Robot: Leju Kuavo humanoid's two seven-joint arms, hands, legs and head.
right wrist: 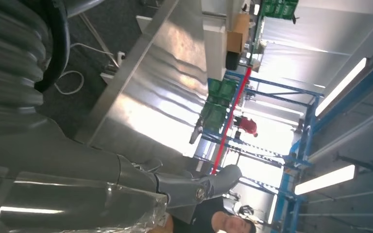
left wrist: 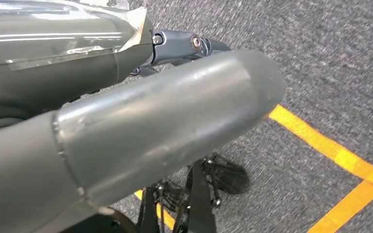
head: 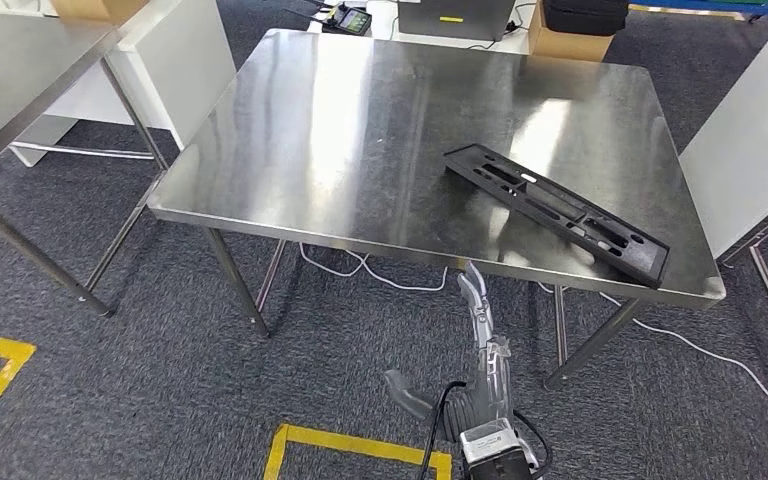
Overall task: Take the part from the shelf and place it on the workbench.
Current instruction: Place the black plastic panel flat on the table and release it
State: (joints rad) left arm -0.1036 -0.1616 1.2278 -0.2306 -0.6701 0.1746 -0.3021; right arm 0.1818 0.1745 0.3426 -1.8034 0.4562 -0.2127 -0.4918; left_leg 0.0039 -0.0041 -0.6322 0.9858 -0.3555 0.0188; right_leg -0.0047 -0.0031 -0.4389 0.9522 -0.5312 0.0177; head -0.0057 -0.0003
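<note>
The black slotted part (head: 560,210) lies flat on the steel workbench (head: 340,130), near its right front corner. My right hand (head: 485,350) is raised in front of the bench, fingers stretched toward it and thumb apart, holding nothing. The right wrist view has this hand (right wrist: 126,179) with straight fingers beside the workbench (right wrist: 175,63). My left hand (left wrist: 150,126) points down at the carpet, its thick thumb and a finger extended, nothing in it.
A second steel table (head: 20,70) stands at the left. White panels (head: 750,140) flank the bench's right side. White cables (head: 380,275) trail on the carpet under the bench. Yellow floor tape (head: 360,443) marks a box by my feet. A person (right wrist: 228,223) stands close.
</note>
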